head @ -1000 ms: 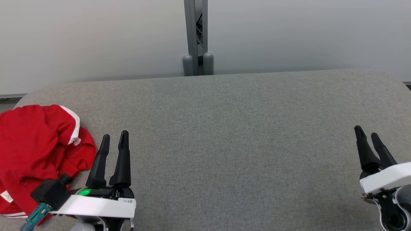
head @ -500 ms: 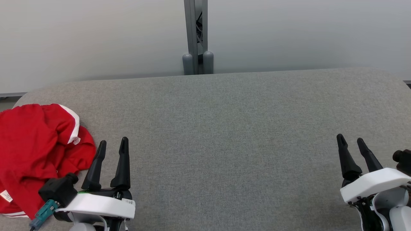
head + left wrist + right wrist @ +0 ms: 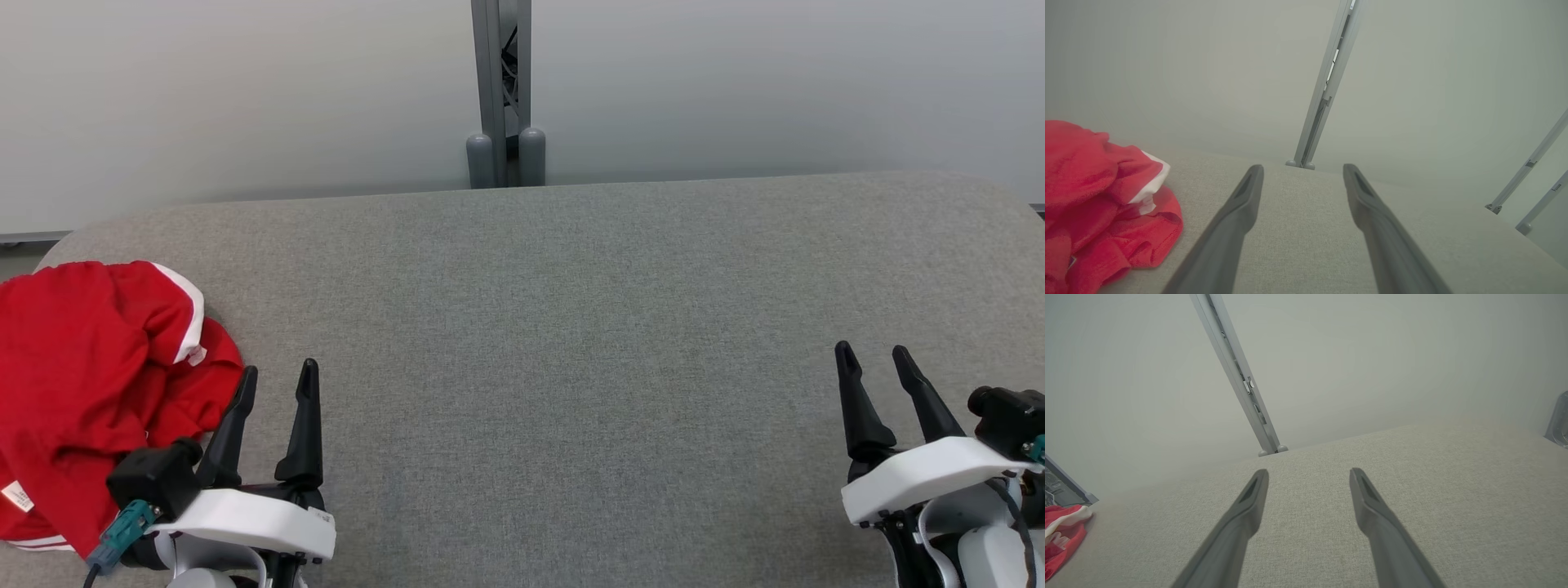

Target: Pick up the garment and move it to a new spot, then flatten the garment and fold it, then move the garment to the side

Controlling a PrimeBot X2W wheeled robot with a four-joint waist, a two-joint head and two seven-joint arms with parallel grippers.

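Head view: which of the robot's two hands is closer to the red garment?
The left hand: it sits open just beside the red garment, while the right hand is far off across the grey table.

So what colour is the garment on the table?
The garment is red with white trim, clearest in the head view.

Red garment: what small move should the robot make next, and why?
Probably swing the left claw toward its own left and lower it onto the near edge of the red garment. That claw is open, holds nothing and sits just beside the crumpled cloth on the grey table, while the right claw is far across.
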